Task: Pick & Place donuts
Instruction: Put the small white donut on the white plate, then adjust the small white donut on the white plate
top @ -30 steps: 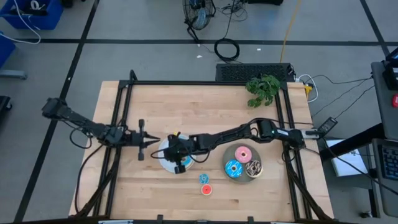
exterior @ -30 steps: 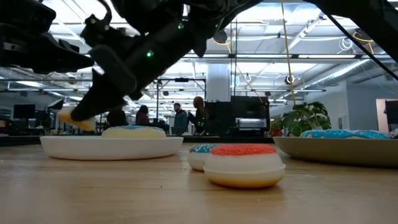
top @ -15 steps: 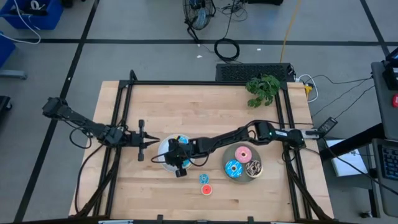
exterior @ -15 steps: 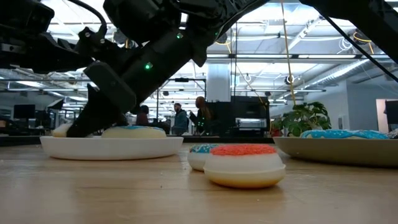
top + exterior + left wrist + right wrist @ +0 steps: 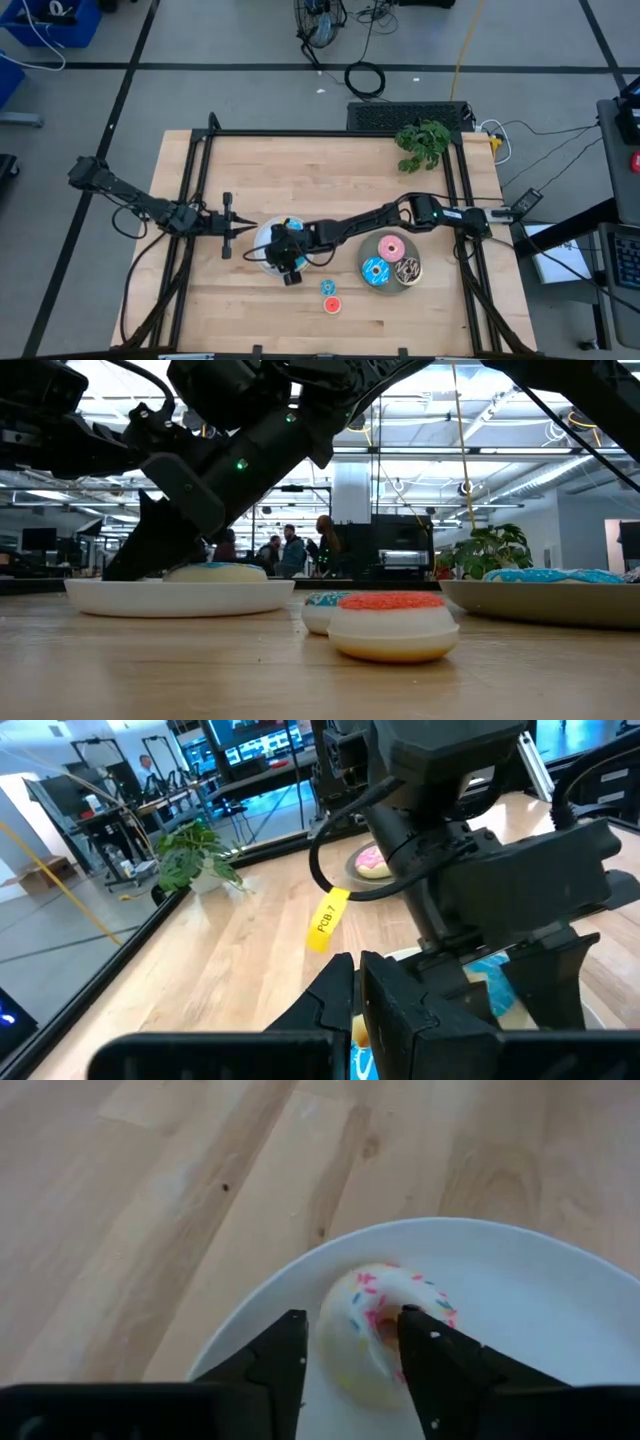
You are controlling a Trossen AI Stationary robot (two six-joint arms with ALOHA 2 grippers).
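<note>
Item: white-iced sprinkle donut (image 5: 385, 1330), lying flat on the white plate (image 5: 520, 1310); in the right wrist view it sits between the two dark fingers (image 5: 275, 1360), one finger beside its outer edge and the other over its hole. The fingers stand apart with gaps to the icing, so the right gripper (image 5: 288, 262) reads as parted and letting go, not clamping; judged a placing step, the donut set down near the plate's rim

Item: white plate in the high view (image 5: 262, 247), centre-left of the frame, largely covered by the right gripper; a blue-iced donut (image 5: 215, 571) lies on it in the low view, close beside the gripper's fingers

Item: grey plate (image 5: 396, 285), right of centre in the high view, carrying a pink donut (image 5: 390, 247), a blue donut (image 5: 375, 270) and a brown sprinkled donut (image 5: 408, 269), all lying flat and close together; judged the supply still to be moved

Item: two small donuts on the bare tabletop (image 5: 250, 170), between the plates toward the lower edge: a blue one (image 5: 327, 287) and a red one (image 5: 332, 305), just beside each other

Item: left gripper (image 5: 240, 229), closed and empty, waiting just left of the white plate, its tip pointing at the right gripper; close enough that it crowds a withdrawal to that side

Item: potted green plant (image 5: 422, 143), upper right of the tabletop, well apart
</note>
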